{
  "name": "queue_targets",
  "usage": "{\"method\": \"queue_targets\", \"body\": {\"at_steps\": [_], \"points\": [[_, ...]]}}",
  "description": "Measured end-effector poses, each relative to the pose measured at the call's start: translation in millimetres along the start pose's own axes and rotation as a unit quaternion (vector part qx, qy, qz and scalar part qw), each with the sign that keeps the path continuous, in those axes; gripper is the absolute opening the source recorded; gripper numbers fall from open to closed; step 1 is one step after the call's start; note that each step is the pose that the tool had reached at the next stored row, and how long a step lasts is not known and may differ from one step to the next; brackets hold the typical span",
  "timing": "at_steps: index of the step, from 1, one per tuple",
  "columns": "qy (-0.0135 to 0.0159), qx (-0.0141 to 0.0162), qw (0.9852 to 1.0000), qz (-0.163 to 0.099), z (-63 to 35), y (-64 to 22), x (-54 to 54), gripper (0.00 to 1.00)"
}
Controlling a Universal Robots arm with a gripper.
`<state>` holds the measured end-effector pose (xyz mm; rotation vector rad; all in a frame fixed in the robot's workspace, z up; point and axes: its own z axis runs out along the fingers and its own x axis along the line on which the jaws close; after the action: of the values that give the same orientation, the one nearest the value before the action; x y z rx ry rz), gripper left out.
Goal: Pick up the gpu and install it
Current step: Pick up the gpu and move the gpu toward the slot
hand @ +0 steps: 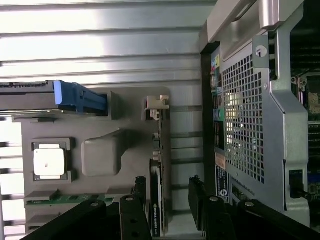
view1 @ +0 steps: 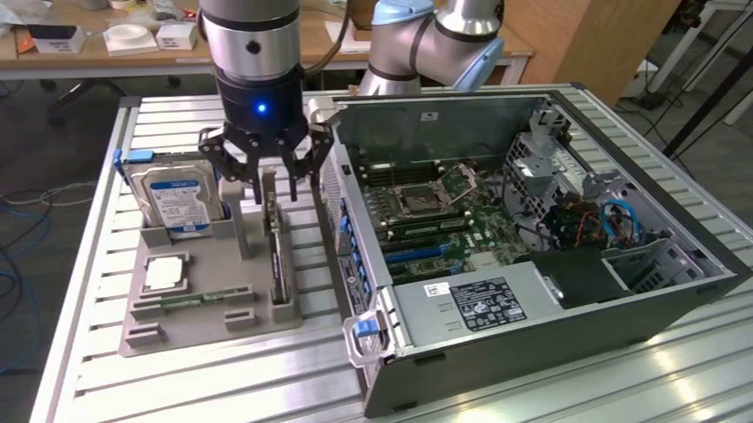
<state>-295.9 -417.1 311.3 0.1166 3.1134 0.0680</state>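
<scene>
Black and wafer-thin, the gpu (view1: 278, 264) stands on edge in its slot on the grey tray (view1: 212, 330), right beneath the gripper (view1: 272, 182). The fingers (hand: 200, 205) are spread wide and released, with nothing in them. One sits off each flat face of the card, a clear gap on one side and a much thinner one on the other. No contact that I can make out.

Now the relation that matters: the card's long axis runs straight along the tray, square across the line from finger to finger. So the jaws face its two broad sides, not its ends. From the tool, the gpu lies straight down, its top edge at the fingertips or a touch below them; how far below I can't tell.

Its metal bracket (hand: 157, 104) end lies ahead of the fingers, toward the hard drive (view1: 176, 201). That drive stands upright off to one side of the gripper, at the tray's far end. On the gripper's other side, past the card, the open case (view1: 506, 361) lies on the slatted table (view1: 94, 291) with its board (view1: 459, 211) facing up.

Pick-up not yet made, I'd judge: the card is seated in the tray, the tool poised around it.
</scene>
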Motion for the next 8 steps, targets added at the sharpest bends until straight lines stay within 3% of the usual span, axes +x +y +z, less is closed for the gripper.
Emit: {"method": "queue_targets", "body": {"at_steps": [8], "points": [[0.0, 0.0, 1.0, 0.0, 2.9, -6.4, 0.8, 0.47]]}}
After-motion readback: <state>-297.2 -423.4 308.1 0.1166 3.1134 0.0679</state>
